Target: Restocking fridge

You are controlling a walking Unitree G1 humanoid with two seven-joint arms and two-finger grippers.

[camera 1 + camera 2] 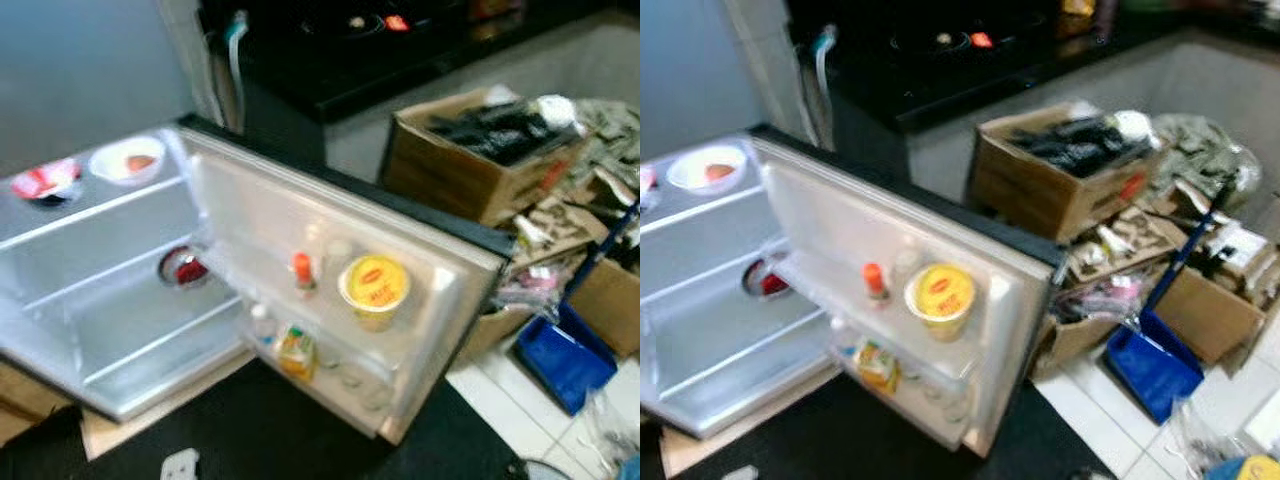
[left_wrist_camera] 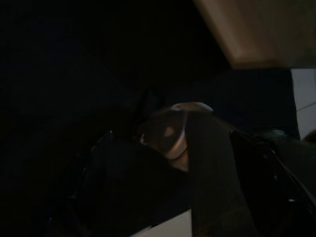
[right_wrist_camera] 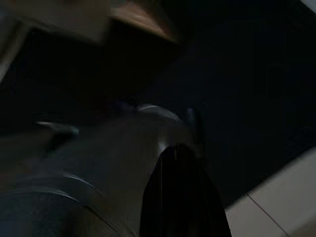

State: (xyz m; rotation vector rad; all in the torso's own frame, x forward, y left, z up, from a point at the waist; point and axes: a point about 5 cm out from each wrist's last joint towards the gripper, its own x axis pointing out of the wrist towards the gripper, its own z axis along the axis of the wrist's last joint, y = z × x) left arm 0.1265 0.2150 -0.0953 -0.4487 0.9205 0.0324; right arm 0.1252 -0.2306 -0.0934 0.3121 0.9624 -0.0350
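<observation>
Down at your sides, both arms hang in shade, and their wrist views are too dark to judge: you cannot tell whether the left gripper [image 2: 197, 163] or the right gripper [image 3: 180, 192] has its fingers apart or together. A dark floor and a strip of pale tile can be made out behind them.

Ahead of you and below, the small fridge [image 1: 110, 300] stands with its door [image 1: 330, 290] swung wide open toward your right. On the door's upper shelf sit a yellow-lidded tub [image 1: 374, 288] and, just beside it on your left, a small bottle with an orange cap [image 1: 302, 272]. On the lower door shelf, a small yellow carton [image 1: 297, 352] stands next to a clear bottle [image 1: 262, 322]. Inside the cabinet, a white bowl [image 1: 127, 160] and a red-and-white packet [image 1: 42, 181] rest on the top shelf, and a red item [image 1: 186, 268] lies on the middle shelf by the hinge side.

To your right, an open cardboard box [image 1: 470, 160] holds dark things, with loose clutter around it and a blue dustpan [image 1: 563, 362] on the white tiles.
</observation>
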